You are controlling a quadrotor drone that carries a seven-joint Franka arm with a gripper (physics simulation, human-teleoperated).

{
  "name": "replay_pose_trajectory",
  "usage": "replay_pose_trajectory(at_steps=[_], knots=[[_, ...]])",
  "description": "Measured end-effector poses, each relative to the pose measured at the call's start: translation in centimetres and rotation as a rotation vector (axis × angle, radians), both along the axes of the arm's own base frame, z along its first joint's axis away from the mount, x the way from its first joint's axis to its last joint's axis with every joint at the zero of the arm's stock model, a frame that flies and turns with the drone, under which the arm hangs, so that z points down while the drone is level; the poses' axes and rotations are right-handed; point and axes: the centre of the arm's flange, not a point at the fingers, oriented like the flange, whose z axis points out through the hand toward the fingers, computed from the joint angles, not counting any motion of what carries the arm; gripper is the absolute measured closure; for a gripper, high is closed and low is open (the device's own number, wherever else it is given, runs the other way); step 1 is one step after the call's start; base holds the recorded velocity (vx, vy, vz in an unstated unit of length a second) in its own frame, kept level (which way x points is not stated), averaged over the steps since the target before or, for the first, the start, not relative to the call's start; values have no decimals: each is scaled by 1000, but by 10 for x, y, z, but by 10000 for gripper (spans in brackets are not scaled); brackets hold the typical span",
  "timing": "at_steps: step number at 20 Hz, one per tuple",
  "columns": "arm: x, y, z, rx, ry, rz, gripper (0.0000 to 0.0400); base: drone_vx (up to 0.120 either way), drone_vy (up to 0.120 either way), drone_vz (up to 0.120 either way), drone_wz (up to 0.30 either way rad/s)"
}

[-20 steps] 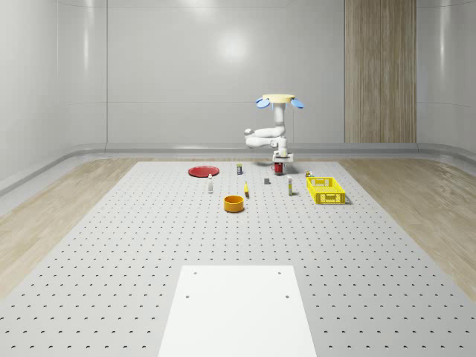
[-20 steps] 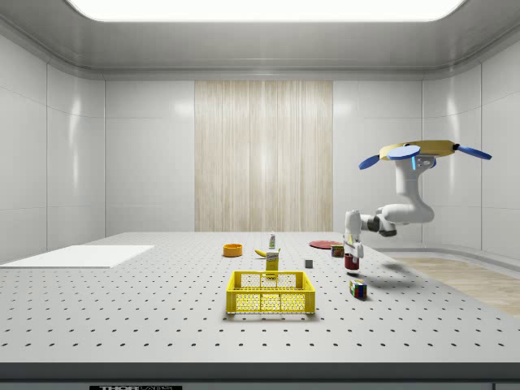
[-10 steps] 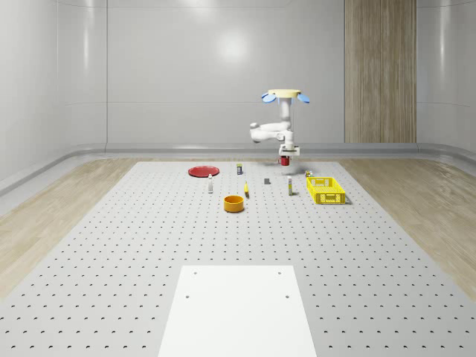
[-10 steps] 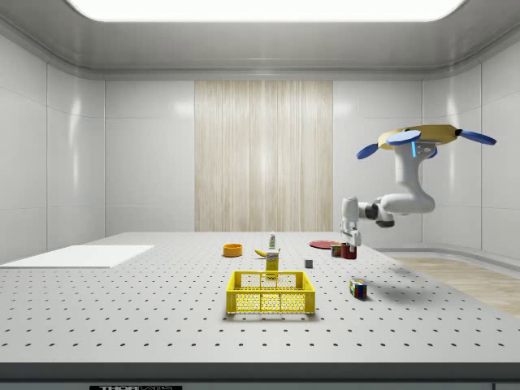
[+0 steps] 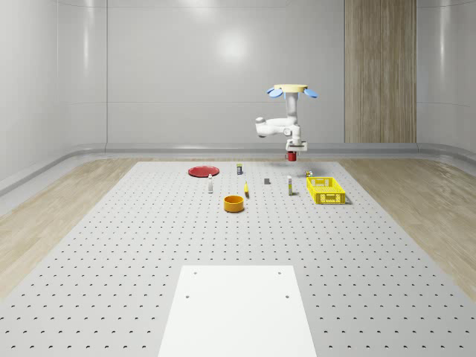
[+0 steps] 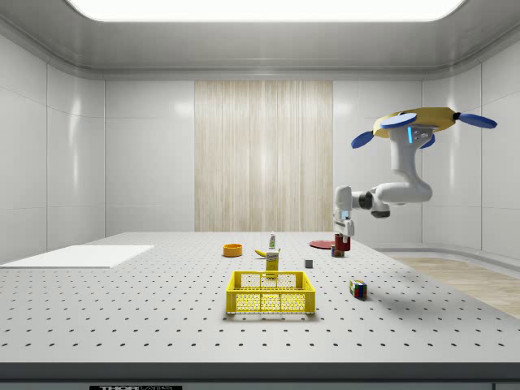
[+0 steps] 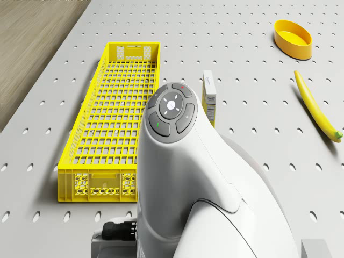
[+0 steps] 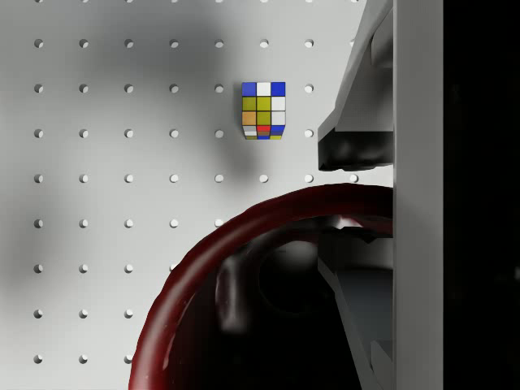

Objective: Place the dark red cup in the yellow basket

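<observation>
The dark red cup (image 5: 291,157) hangs in the air above the table, held by its rim in my gripper (image 5: 292,152). In the wrist view the cup's rim (image 8: 213,264) passes between the two fingers (image 8: 354,145), and the gripper (image 8: 355,203) is shut on it. The drone (image 5: 292,91) hovers above the far part of the table, with the arm bent down beneath it. The yellow basket (image 5: 326,190) stands on the table, nearer than the cup and towards the whole-scene view's right. In the side view the cup (image 6: 344,242) is behind and to the right of the basket (image 6: 270,292). The basket (image 7: 121,107) lies beside the arm (image 7: 183,161) in the drone view.
A colour cube (image 8: 263,110) lies on the table below the cup. A small carton (image 7: 209,99) stands beside the basket, with a banana (image 7: 317,107) and an orange bowl (image 7: 293,38) further off. A red plate (image 5: 201,171) lies at the far left. A white pad (image 5: 238,309) covers the near table.
The drone has climbed and shifted towards the whole-scene view's right. The cup has gone up with the gripper, from near the table to well above it.
</observation>
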Motion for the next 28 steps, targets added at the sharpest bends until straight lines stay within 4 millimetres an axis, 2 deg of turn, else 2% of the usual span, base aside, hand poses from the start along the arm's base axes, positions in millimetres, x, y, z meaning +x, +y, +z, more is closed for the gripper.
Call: replay_pose_trajectory(at_steps=[28], knots=[[0,0,0,0,0,0,300,120,120,0,0]])
